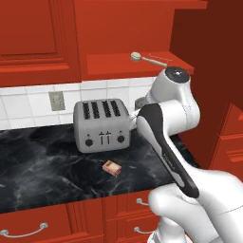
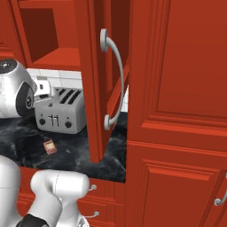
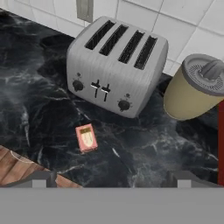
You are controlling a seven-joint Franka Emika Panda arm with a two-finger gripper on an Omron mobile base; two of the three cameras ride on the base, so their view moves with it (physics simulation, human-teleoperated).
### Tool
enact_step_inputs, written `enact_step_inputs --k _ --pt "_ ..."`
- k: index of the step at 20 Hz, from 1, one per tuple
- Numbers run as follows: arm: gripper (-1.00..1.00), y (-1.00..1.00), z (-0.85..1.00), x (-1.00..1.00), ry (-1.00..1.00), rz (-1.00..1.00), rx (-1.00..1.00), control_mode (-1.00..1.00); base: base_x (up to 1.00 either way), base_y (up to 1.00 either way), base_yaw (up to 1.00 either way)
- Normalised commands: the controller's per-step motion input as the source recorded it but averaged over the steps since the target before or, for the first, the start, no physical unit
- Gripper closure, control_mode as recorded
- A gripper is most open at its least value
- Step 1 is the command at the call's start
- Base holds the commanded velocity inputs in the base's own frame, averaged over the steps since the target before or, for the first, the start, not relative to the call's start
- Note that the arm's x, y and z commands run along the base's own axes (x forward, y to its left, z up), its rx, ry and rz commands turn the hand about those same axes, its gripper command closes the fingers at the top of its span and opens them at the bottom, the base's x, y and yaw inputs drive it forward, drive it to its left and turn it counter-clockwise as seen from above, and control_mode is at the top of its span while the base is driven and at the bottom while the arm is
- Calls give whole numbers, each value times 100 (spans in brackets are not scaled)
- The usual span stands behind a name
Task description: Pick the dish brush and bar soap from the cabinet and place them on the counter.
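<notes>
With the bar soap (image 1: 112, 167) already flat on the counter (image 1: 42, 166) before the toaster (image 1: 101, 125) | dish brush (image 1: 140, 58) still on cabinet (image 1: 118, 64) shelf, your half left | pincer (image 3: 112, 180) empty, tips spread.

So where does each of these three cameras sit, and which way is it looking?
Left base view: behind the arm's left, facing the black marble counter, silver four-slot toaster and beige brush on the red shelf; white arm lower right.
Right base view: behind its right, facing the open red cabinet door; arm lower left.
Hand view: looks down at counter; grey fingertips at bottom.
All share toaster and tan-orange soap.
</notes>
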Motion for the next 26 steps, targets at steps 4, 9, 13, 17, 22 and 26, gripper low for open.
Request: enact_step_inputs --k 4,9,13,17,22,26 --pt "-100 -13 45 -4 0 -5 0 -100 0 0 0" --pt "-100 -13 48 0 0 -3 0 -100 0 0 0" --pt "-100 -14 54 -1 0 -3 0 -100 0 0 0" --pt "-100 -14 52 0 0 -4 0 -100 0 0 0" --pt "-100 -12 43 0 0 -4 0 -100 0 0 0" --pt "-100 -10 34 2 0 -5 0 -100 0 0 0"
